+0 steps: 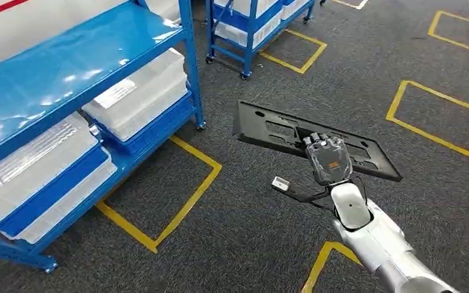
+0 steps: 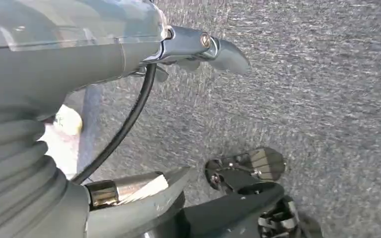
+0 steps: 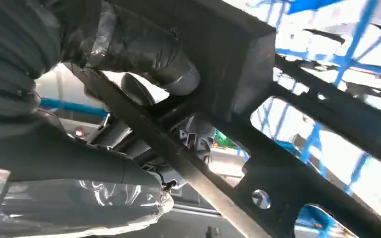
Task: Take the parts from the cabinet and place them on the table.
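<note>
The right hand (image 1: pixel 328 160) grips the long black plastic frame panel (image 1: pixel 269 129) near its middle, carried level above the dark speckled carpet (image 1: pixel 250 232), away from the blue steel shelving rack (image 1: pixel 49 79). Keep the grip firm and the panel level while walking to the table. The left hand (image 2: pixel 129 54) hangs down, seemingly empty with fingers apart

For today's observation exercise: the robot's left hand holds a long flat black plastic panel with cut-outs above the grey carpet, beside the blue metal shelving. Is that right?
One detail is wrong: the right hand grips the long flat black plastic panel with cut-outs, not the left. The head view shows it, held above the grey carpet, beside the blue metal shelving.
</note>
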You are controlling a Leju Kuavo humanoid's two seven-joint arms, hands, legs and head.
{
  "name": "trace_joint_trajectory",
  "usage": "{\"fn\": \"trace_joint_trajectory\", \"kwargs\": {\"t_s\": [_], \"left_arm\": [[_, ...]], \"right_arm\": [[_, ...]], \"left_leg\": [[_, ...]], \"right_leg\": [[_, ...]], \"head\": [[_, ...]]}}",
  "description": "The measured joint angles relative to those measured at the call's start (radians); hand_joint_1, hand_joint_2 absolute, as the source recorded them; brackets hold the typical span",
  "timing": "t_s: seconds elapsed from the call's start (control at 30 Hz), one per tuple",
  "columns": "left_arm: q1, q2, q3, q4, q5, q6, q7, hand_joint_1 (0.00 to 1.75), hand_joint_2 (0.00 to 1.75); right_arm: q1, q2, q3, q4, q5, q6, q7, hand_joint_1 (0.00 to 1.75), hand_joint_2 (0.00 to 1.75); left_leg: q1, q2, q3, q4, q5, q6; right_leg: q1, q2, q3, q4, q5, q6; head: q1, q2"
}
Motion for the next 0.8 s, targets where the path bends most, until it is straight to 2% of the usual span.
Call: {"fn": "trace_joint_trajectory", "kwargs": {"t_s": [0.03, 0.07, 0.1, 0.13, 0.17, 0.2, 0.23, 0.27, 0.3, 0.33, 0.37, 0.4, 0.43, 0.47, 0.5, 0.53, 0.57, 0.6, 0.63, 0.67, 0.7, 0.73, 0.8], "left_arm": [[0.000, 0.000, 0.000, 0.000, 0.000, 0.000, 0.000, 0.00, 1.75], [-0.002, -0.001, 0.000, 0.000, 0.000, 0.000, 0.000, 0.00, 1.75], [-0.003, -0.001, 0.000, 0.000, 0.000, 0.000, 0.000, 0.00, 1.75], [-0.005, -0.001, 0.000, 0.000, 0.000, 0.000, 0.000, 0.00, 1.75], [-0.006, -0.002, 0.000, 0.000, 0.000, 0.000, 0.000, 0.00, 1.75], [-0.007, -0.001, 0.000, 0.000, 0.000, 0.001, 0.000, 0.00, 1.75], [-0.007, -0.001, 0.000, 0.000, 0.000, 0.001, 0.000, 0.00, 1.75], [-0.006, -0.002, 0.000, 0.000, 0.000, 0.001, 0.000, 0.00, 1.75], [-0.006, -0.003, 0.000, 0.000, 0.000, 0.001, 0.000, 0.00, 1.75], [-0.006, -0.003, 0.000, 0.000, 0.000, 0.001, 0.000, 0.00, 1.75], [-0.007, -0.003, 0.000, 0.000, 0.000, 0.000, 0.000, 0.00, 1.75], [-0.007, -0.003, 0.000, 0.000, 0.000, 0.000, 0.000, 0.00, 1.75], [-0.005, -0.003, 0.000, 0.000, 0.000, -0.002, 0.000, 0.00, 1.75], [-0.002, -0.003, 0.000, 0.000, 0.000, -0.002, 0.000, 0.00, 1.75], [0.001, -0.003, 0.000, 0.000, 0.000, -0.003, 0.000, 0.00, 1.75], [0.003, -0.003, 0.001, 0.000, 0.001, -0.003, 0.000, 0.00, 1.75], [0.003, -0.003, 0.001, 0.000, 0.001, -0.003, 0.000, 0.00, 1.75], [0.001, -0.003, 0.002, 0.000, 0.001, -0.003, 0.000, 0.00, 1.75], [0.000, -0.003, 0.002, 0.000, 0.001, -0.003, 0.000, 0.00, 1.75], [0.000, -0.003, 0.002, 0.000, 0.001, -0.003, 0.000, 0.00, 1.75], [0.002, -0.003, 0.003, 0.000, 0.001, -0.003, 0.001, 0.00, 1.75], [0.000, -0.003, 0.003, 0.000, 0.001, -0.003, 0.001, 0.00, 1.75], [-0.004, -0.003, 0.003, 0.000, 0.002, -0.003, 0.001, 0.00, 1.75]], "right_arm": [[0.001, 0.000, 0.001, 0.002, 0.000, 0.000, 0.000, 1.75, 1.75], [0.001, -0.001, 0.002, 0.003, 0.000, 0.000, 0.000, 1.75, 1.75], [0.000, -0.001, 0.002, 0.002, 0.000, 0.000, 0.002, 1.75, 1.75], [-0.004, -0.001, 0.002, 0.002, 0.000, 0.000, 0.002, 1.75, 1.75], [-0.006, -0.001, 0.002, 0.002, 0.000, 0.000, 0.003, 1.75, 1.75], [-0.008, -0.001, 0.002, 0.002, 0.000, 0.000, 0.005, 1.75, 1.75], [-0.011, -0.001, 0.003, 0.003, 0.000, 0.000, 0.006, 1.75, 1.75], [-0.012, -0.002, 0.004, 0.003, 0.000, 0.000, 0.008, 1.75, 1.75], [-0.012, -0.007, 0.006, 0.007, 0.000, 0.000, 0.010, 1.75, 1.75], [-0.013, -0.008, 0.007, 0.008, 0.000, 0.000, 0.010, 1.75, 1.75], [-0.013, -0.008, 0.009, 0.009, 0.000, -0.001, 0.010, 1.75, 1.75], [-0.016, -0.008, 0.011, 0.011, 0.000, 0.000, 0.010, 1.75, 1.75], [-0.018, -0.008, 0.012, 0.015, 0.000, 0.000, 0.010, 1.75, 1.75], [-0.020, -0.008, 0.017, 0.019, 0.000, 0.000, 0.011, 1.75, 1.75], [-0.022, -0.008, 0.022, 0.022, 0.000, 0.000, 0.011, 1.75, 1.75], [-0.024, -0.008, 0.032, 0.032, 0.000, 0.000, 0.011, 1.75, 1.75], [-0.025, -0.008, 0.037, 0.037, 0.000, 0.000, 0.013, 1.75, 1.75], [-0.027, -0.008, 0.044, 0.045, 0.000, 0.000, 0.015, 1.75, 1.75], [-0.031, -0.008, 0.049, 0.050, 0.000, 0.000, 0.018, 1.75, 1.75], [-0.035, -0.008, 0.053, 0.054, 0.000, 0.000, 0.021, 1.75, 1.75], [-0.042, -0.008, 0.055, 0.058, 0.000, 0.000, 0.023, 1.75, 1.75], [-0.046, -0.007, 0.058, 0.061, 0.000, 0.000, 0.023, 1.75, 1.75], [-0.046, -0.016, 0.064, 0.071, 0.000, -0.001, 0.024, 1.75, 1.75]], "left_leg": [[-0.001, 0.013, 0.000, 0.000, 0.000, 0.000], [-0.002, 0.025, 0.001, 0.000, -0.001, -0.001], [-0.003, 0.034, 0.002, 0.000, -0.002, -0.001], [-0.005, 0.046, 0.005, 0.000, -0.005, -0.004], [-0.005, 0.055, 0.007, -0.005, -0.006, -0.006], [-0.011, 0.063, 0.006, -0.003, -0.006, -0.011], [-0.011, 0.071, 0.007, -0.007, -0.006, -0.014], [-0.011, 0.078, 0.008, -0.007, -0.005, -0.018], [-0.011, 0.091, 0.012, -0.010, -0.006, -0.024], [-0.014, 0.094, 0.010, -0.008, -0.012, -0.029], [-0.007, 0.040, 0.004, 0.011, -0.032, -0.034], [-0.006, -0.001, -0.021, 0.064, -0.069, -0.034], [-0.006, -0.020, -0.058, 0.147, -0.110, -0.035], [-0.005, -0.027, -0.097, 0.229, -0.142, -0.037], [-0.005, -0.028, -0.132, 0.295, -0.157, -0.039], [-0.005, -0.028, -0.145, 0.314, -0.148, -0.040], [-0.003, -0.029, -0.135, 0.282, -0.111, -0.040], [-0.002, -0.032, -0.107, 0.212, -0.064, -0.038], [0.001, -0.049, -0.067, 0.119, -0.010, -0.036], [0.004, -0.092, -0.040, 0.046, 0.018, -0.033], [0.009, -0.131, -0.030, 0.034, 0.007, -0.031], [0.010, -0.122, -0.026, 0.021, -0.001, -0.030], [0.002, -0.103, -0.028, 0.024, 0.002, -0.024]], "right_leg": [[0.000, -0.001, 0.017, -0.024, 0.020, -0.001], [0.001, -0.004, 0.059, -0.093, 0.057, -0.004], [0.003, -0.011, 0.106, -0.175, 0.092, -0.008], [0.006, -0.031, 0.173, -0.288, 0.130, -0.015], [0.020, -0.069, 0.188, -0.326, 0.102, -0.024], [0.025, -0.065, 0.187, -0.331, 0.119, -0.027], [0.030, -0.057, 0.185, -0.330, 0.118, -0.034], [0.030, -0.050, 0.182, -0.331, 0.118, -0.035], [0.031, -0.036, 0.180, -0.333, 0.120, -0.041], [0.021, -0.027, 0.186, -0.342, 0.126, -0.049], [0.020, -0.018, 0.189, -0.348, 0.129, -0.053], [0.016, -0.013, 0.189, -0.348, 0.131, -0.060], [0.016, -0.003, 0.188, -0.348, 0.131, -0.063], [0.016, 0.009, 0.188, -0.348, 0.130, -0.064], [0.016, 0.024, 0.188, -0.346, 0.130, -0.064], [0.016, 0.039, 0.188, -0.344, 0.130, -0.064], [0.015, 0.054, 0.188, -0.340, 0.129, -0.063], [0.013, 0.069, 0.188, -0.336, 0.127, -0.062], [0.012, 0.084, 0.187, -0.329, 0.124, -0.058], [0.009, 0.096, 0.183, -0.321, 0.119, -0.053], [0.013, 0.108, 0.173, -0.311, 0.118, -0.048], [0.007, 0.119, 0.162, -0.307, 0.122, -0.043], [-0.003, 0.144, 0.156, -0.316, 0.132, -0.026]], "head": [[0.000, 0.000], [0.000, 0.000], [0.000, 0.000], [0.000, 0.000], [0.000, 0.000], [0.000, 0.000], [0.001, 0.000], [-0.001, 0.000], [-0.001, 0.000], [-0.001, 0.000], [-0.001, 0.000], [-0.002, 0.000], [-0.002, 0.000], [-0.002, 0.000], [-0.002, 0.000], [-0.002, 0.000], [-0.002, 0.000], [-0.002, 0.000], [-0.002, 0.000], [-0.002, 0.000], [0.000, 0.000], [-0.002, 0.000], [-0.002, 0.000]]}}
